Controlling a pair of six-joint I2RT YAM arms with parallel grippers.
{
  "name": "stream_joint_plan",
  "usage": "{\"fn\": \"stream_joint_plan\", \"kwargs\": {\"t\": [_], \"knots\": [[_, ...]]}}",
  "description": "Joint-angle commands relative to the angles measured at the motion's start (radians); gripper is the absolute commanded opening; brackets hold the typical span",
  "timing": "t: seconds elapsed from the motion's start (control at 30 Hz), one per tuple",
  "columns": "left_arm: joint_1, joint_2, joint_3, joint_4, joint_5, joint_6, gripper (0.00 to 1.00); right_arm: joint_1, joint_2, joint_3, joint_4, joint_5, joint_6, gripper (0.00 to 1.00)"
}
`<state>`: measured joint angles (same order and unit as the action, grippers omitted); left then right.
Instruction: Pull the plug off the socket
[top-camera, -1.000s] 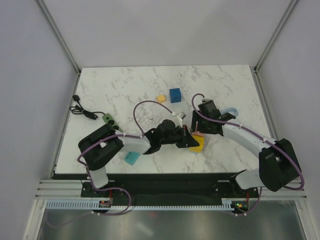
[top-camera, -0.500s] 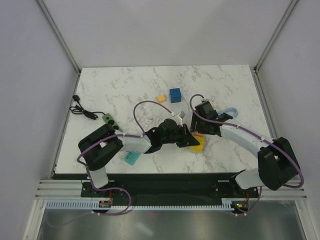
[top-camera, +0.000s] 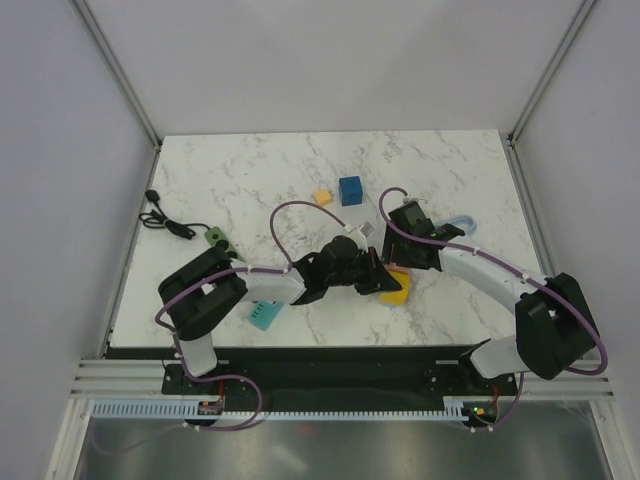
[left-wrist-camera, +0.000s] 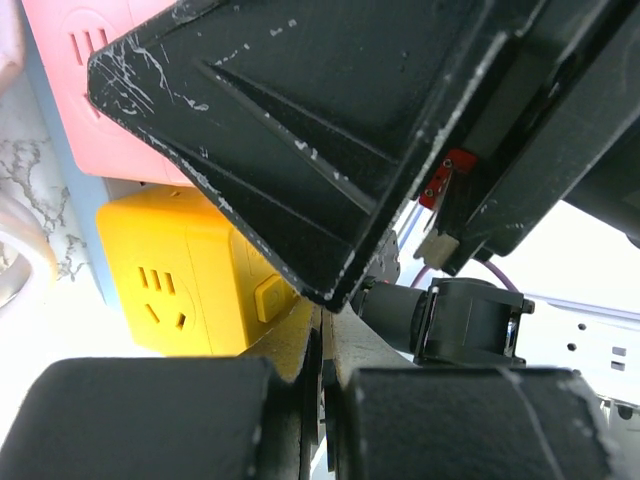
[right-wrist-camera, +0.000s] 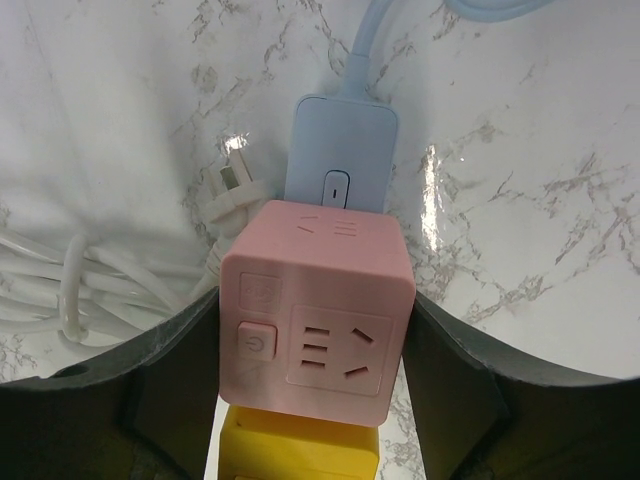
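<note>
A pink socket cube (right-wrist-camera: 318, 305) sits between the two fingers of my right gripper (right-wrist-camera: 315, 340), which is shut on its sides. A light blue plug (right-wrist-camera: 340, 150) with a light blue cord (top-camera: 462, 220) meets the cube's far side. A yellow socket cube (right-wrist-camera: 298, 450) sits right against the pink cube's near side; it also shows in the top view (top-camera: 397, 292) and in the left wrist view (left-wrist-camera: 180, 270). My left gripper (left-wrist-camera: 325, 310) is shut, its tips beside the yellow cube and under a right finger. From above, the two grippers (top-camera: 378, 278) (top-camera: 398, 256) meet at the cubes.
A white cord with a loose plug (right-wrist-camera: 232, 182) lies left of the pink cube. A blue cube (top-camera: 350, 190) and a small yellow block (top-camera: 322, 197) lie farther back. A green power strip (top-camera: 217, 240) with a black cord is at the left, and a teal piece (top-camera: 263, 315) lies near the front edge.
My left gripper has shifted slightly back and to the right, closer to the right gripper. My right gripper has closed a little. The cubes stay together.
</note>
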<state>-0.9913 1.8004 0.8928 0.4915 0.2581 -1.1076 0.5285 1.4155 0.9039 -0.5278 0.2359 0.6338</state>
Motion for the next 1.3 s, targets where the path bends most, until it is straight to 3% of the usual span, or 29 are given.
{"fn": "stream_joint_plan", "kwargs": {"t": [0.0, 0.1, 0.2, 0.23, 0.27, 1.0, 1.27], "knots": [[0.002, 0.063, 0.001, -0.179, -0.088, 0.011, 0.02, -0.002, -0.020, 0.052, -0.028, 0.066, -0.020, 0.33], [0.000, 0.060, 0.005, -0.200, -0.088, 0.011, 0.02, -0.001, -0.036, 0.053, -0.029, 0.065, -0.020, 0.32], [0.002, 0.056, 0.005, -0.206, -0.094, 0.011, 0.02, -0.001, -0.049, 0.058, -0.034, 0.068, -0.017, 0.20], [0.000, 0.056, 0.006, -0.208, -0.095, 0.009, 0.02, -0.001, -0.052, 0.059, -0.034, 0.068, -0.017, 0.05], [0.000, 0.057, 0.008, -0.208, -0.094, 0.011, 0.02, -0.001, -0.050, 0.059, -0.034, 0.066, -0.017, 0.00], [0.013, 0.074, 0.014, -0.205, -0.088, 0.043, 0.02, -0.015, -0.089, 0.079, -0.051, 0.071, -0.014, 0.00], [0.029, 0.088, 0.029, -0.195, -0.071, 0.066, 0.02, -0.013, -0.104, 0.004, -0.017, 0.052, 0.001, 0.00]]}}
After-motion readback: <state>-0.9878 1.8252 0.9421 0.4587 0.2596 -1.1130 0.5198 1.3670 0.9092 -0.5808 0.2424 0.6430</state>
